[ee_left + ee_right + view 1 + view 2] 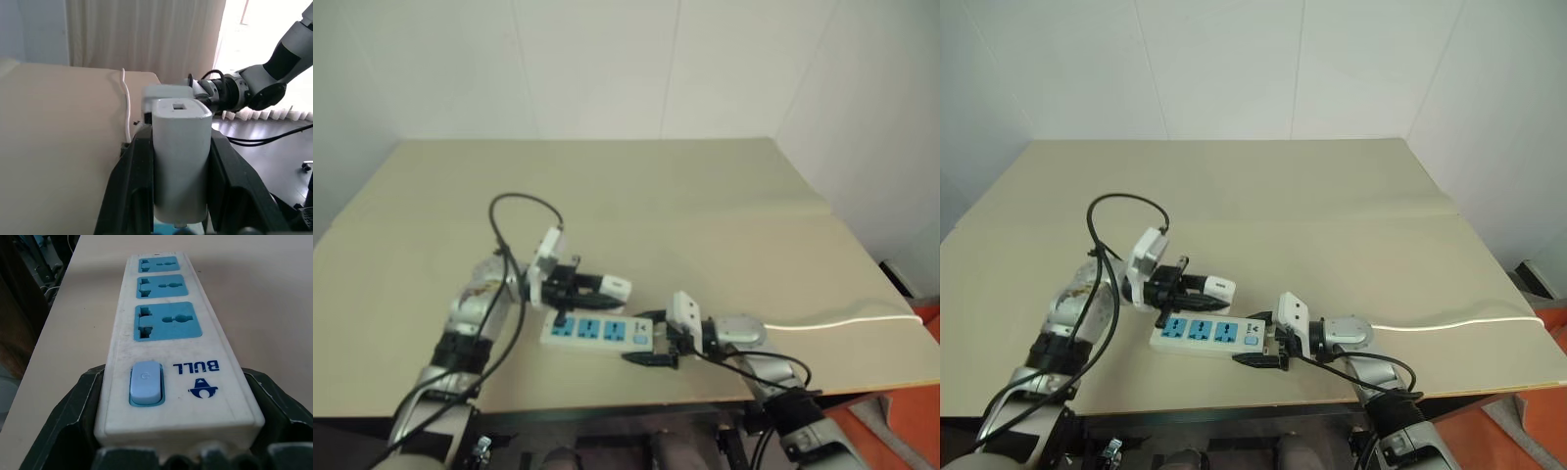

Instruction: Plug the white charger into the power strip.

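Operator: State the position of the power strip [597, 333].

Technician: The strip lies flat on the tan bench [705, 215], near the front edge. Its three blue socket faces [166, 326] point upward. Its switch end points toward the robot's right side. A pale blue rocker switch [145, 382] sits at that end, beside a blue printed logo.

Operator: State the condition of the right hand [658, 345].

Technician: The right hand is closed on the switch end of the strip. In the right wrist view one black finger [78, 421] bears against each long side of the strip body. The hand points toward the robot's left.

Operator: Where is the thin white cord [842, 319]?

Technician: The cord runs along the bench surface from behind the right hand toward the bench's right edge.

Operator: State the position of the white charger [614, 288].

Technician: The charger is clamped in the left hand [597, 287]. It is raised off the bench, just above the strip's far long edge, near the socket closest to the switch. The charger body lies roughly level and points toward the robot's right.

Operator: Confirm the grip.

Technician: In the left wrist view the two black fingers [131, 191] press on opposite sides of the charger block. The rectangular port [179, 105] on the end face is visible. The charger is not seated in any socket; all three socket faces are unoccupied.
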`<state>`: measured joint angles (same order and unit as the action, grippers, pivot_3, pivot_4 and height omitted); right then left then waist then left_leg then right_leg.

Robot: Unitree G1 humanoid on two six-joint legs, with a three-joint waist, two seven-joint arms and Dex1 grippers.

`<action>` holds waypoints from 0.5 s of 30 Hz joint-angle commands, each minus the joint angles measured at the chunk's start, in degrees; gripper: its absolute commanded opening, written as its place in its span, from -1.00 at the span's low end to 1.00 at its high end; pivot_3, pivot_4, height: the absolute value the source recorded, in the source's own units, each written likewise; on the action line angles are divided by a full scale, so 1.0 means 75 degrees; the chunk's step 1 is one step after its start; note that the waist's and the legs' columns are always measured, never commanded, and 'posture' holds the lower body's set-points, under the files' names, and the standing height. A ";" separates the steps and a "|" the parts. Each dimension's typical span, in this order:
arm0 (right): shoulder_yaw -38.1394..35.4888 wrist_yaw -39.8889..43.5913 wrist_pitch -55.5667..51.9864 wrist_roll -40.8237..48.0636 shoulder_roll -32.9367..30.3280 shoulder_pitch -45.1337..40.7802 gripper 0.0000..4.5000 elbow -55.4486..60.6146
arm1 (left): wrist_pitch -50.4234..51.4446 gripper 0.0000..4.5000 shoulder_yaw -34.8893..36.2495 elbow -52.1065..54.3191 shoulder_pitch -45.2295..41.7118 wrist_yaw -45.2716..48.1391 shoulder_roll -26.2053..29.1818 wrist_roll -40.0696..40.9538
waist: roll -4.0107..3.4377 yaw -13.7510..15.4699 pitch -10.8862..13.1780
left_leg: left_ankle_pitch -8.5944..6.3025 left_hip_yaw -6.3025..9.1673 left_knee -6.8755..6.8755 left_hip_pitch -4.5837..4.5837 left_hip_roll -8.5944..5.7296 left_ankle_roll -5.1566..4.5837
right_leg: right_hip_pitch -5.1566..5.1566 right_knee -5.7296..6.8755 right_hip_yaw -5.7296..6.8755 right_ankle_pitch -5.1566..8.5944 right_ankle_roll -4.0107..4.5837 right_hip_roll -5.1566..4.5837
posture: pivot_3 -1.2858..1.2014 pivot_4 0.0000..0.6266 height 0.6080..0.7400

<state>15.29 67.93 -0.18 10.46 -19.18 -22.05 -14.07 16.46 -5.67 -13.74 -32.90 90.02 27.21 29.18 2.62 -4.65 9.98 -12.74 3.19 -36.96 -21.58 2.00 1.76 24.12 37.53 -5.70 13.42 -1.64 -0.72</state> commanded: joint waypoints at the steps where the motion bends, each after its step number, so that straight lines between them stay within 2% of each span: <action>1: 0.0405 0.0136 -0.0130 -0.0194 0.0018 0.0183 0.53 -0.0273 | -0.0085 -0.55 -0.0066 0.0543 0.0198 -0.0076 -0.0053 0.0035 | 0.0000 0.0006 0.0000 | 0.0000 0.0000 0.0000 0.0002 0.0000 0.0000 | 0.0000 0.0000 0.0000 0.0000 0.0000 0.0000 | 0.03 -0.52 1.00; 15: 0.0340 0.0023 -0.0140 -0.0208 0.0046 0.0185 0.53 -0.0285 | -0.0910 -0.55 -0.0352 -0.0046 0.0476 -0.0415 -0.0227 -0.0669 | 0.0000 0.0005 0.0000 | 0.0000 -0.0004 0.0001 0.0016 0.0002 0.0000 | -0.0010 0.0000 -0.0005 0.0001 0.0000 0.0004 | 0.03 -0.52 1.00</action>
<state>15.27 67.70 -0.18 10.35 -18.94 -22.06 -14.25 11.09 -8.22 -14.00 -28.91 87.08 25.61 24.58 2.62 -4.62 9.98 -12.74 3.16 -36.95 -21.46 2.02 1.76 24.05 37.53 -5.73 13.43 -1.63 -0.69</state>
